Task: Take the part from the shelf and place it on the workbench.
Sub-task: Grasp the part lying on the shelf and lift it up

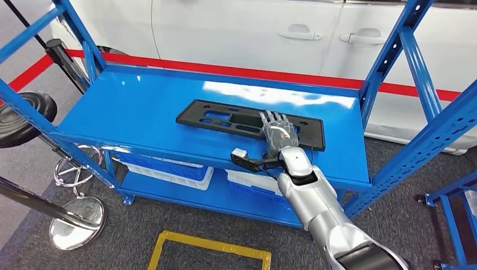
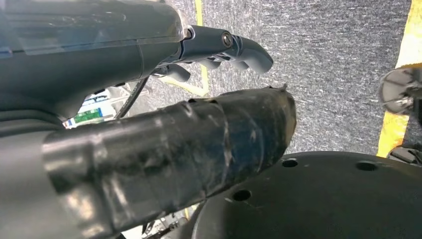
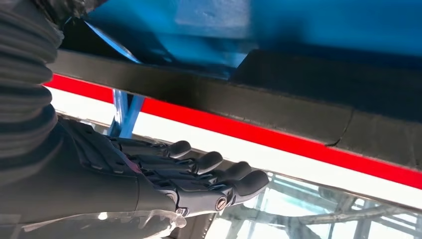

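Right hand (image 1: 277, 133) lies flat, fingers extended, gripping nothing, over black part (image 1: 225, 119) on blue shelf (image 1: 129, 107).

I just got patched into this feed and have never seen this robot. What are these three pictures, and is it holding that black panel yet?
The big picture is the robot's own head view, looking down at a blue shelf. A long black part lies flat on the top level. The silver right arm reaches in from below, and its robot hand lies over the part's right half with fingers stretched out, not yet gripping it as far as I can see. The right wrist view shows that hand with fingers straight. The left wrist view looks at the floor past the left hand, which holds nothing. A white car stands behind the shelf.
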